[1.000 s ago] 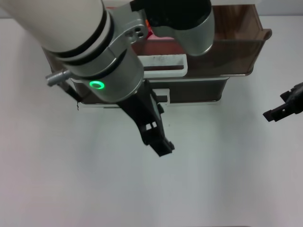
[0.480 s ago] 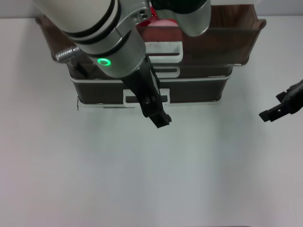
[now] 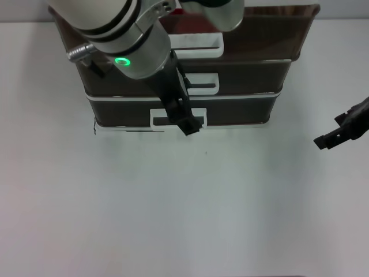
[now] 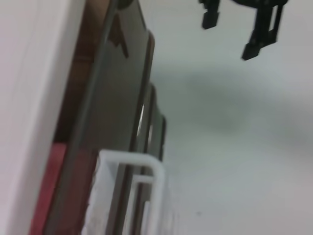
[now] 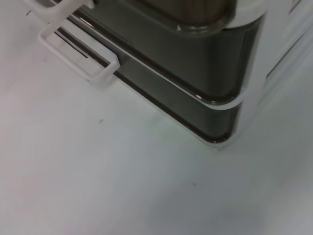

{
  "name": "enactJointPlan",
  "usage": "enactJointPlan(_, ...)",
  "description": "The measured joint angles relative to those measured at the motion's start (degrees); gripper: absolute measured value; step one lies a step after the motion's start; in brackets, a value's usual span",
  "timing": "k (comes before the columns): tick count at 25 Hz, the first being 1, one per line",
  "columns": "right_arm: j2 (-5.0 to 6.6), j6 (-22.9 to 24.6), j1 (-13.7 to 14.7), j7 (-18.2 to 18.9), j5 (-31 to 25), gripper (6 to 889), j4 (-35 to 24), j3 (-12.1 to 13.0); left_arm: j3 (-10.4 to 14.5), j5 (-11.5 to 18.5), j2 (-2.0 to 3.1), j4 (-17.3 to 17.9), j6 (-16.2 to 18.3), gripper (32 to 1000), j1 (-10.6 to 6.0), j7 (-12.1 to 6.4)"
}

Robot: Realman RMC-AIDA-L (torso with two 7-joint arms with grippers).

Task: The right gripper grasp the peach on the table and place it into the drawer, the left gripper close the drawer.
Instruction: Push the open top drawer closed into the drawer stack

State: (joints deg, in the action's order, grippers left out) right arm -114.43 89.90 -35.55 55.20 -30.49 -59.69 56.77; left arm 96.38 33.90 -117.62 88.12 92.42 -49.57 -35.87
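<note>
The drawer (image 3: 259, 40), dark brown with a white loop handle (image 3: 199, 45), sits at the top of the cabinet, its front close to the fronts below. The left wrist view shows that front (image 4: 117, 112) and handle (image 4: 149, 169) from very near. My left gripper (image 3: 187, 124), below the green-ringed arm (image 3: 121, 61), hangs shut in front of the cabinet, with its tips over the lowest drawer's handle (image 3: 167, 120). My right gripper (image 3: 333, 137) hovers over the table at the far right, open and holding nothing; it also shows in the left wrist view (image 4: 232, 29). The peach is hidden.
Red packets (image 3: 193, 23) lie inside the top drawer behind my left arm. The cabinet's lower corner (image 5: 215, 112) and the lowest handle (image 5: 80, 61) fill the right wrist view. White table (image 3: 190, 208) spreads in front of the cabinet.
My left arm has pushed toward the cabinet and the top drawer has slid in with it. The right gripper has stayed at the far right.
</note>
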Motion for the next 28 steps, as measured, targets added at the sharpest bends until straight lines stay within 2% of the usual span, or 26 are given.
enactJointPlan(4,0.00,0.0,0.0,0.0,0.0,854,0.0,0.0,-0.2,-1.0,0.04,-1.4,-1.5,815,-0.02,-0.52)
enactJointPlan(9,0.00,-0.2,0.0,0.0,0.0,854,0.0,0.0,-1.3,-2.1,0.05,-1.7,-2.3,815,-0.03,-0.70)
enactJointPlan(20,0.00,-0.6,0.0,0.1,0.0,854,0.0,0.0,-1.1,-2.1,-0.03,-1.8,-2.6,813,0.42,-0.86)
enactJointPlan(28,0.00,-1.4,0.1,0.1,0.0,854,0.1,0.0,-1.0,-0.6,-0.10,-1.2,-1.3,814,0.44,-0.69)
